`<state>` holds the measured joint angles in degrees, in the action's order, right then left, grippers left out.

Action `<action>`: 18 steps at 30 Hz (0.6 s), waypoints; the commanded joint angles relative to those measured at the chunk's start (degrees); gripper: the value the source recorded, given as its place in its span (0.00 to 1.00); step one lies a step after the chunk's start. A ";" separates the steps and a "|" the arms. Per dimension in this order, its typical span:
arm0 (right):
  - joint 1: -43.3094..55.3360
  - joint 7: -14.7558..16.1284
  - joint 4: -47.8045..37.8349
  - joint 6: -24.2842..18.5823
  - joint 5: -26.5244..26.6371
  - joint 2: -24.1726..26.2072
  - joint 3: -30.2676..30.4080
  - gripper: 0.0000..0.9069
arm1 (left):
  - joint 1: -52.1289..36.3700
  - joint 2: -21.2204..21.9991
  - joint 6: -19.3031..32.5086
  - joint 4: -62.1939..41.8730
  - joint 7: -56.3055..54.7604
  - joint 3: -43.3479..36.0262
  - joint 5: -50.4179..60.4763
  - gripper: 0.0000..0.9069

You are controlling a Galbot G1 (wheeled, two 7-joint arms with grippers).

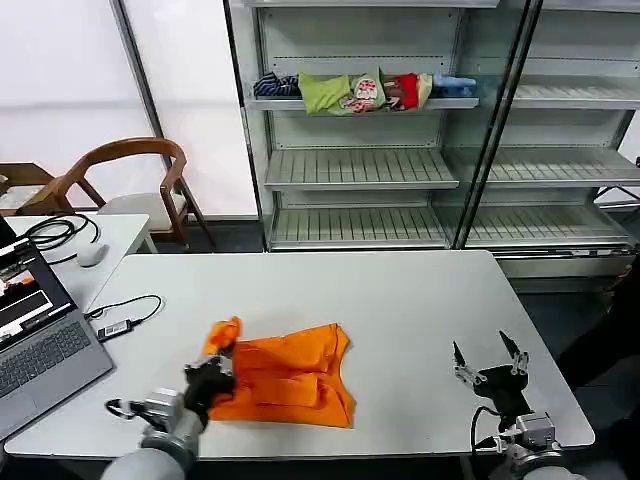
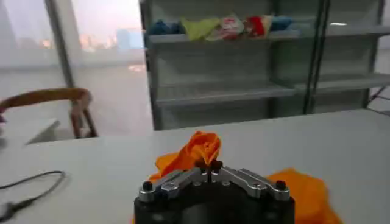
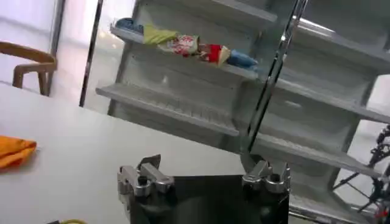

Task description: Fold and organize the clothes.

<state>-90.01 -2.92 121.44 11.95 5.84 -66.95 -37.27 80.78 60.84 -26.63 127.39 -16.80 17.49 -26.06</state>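
Observation:
The orange T-shirt (image 1: 290,375) lies partly folded on the white table (image 1: 400,300), left of the middle and near the front edge. My left gripper (image 1: 215,368) is shut on its left sleeve, which bunches up above the fingertips (image 2: 209,165) in the left wrist view, with the orange T-shirt (image 2: 201,149) rising from the pinch. My right gripper (image 1: 488,358) stands open above the table's front right, well clear of the cloth. A corner of the orange T-shirt (image 3: 15,150) shows at the edge of the right wrist view.
A laptop (image 1: 40,340) and a cable with an adapter (image 1: 118,325) sit at the table's left. A wooden chair (image 1: 130,185) stands behind. Green, red and blue garments (image 1: 365,92) lie on a metal shelf (image 1: 360,165) behind the table.

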 commanded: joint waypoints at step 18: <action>-3.42 0.17 0.88 -0.36 1.03 0.49 -4.48 1.00 | -11.79 7.78 3.53 -10.49 1.81 -15.11 3.57 0.01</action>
<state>-92.90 -2.75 122.23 11.59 6.78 -66.51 -41.02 72.00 67.27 -24.21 120.66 -15.48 5.14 -23.19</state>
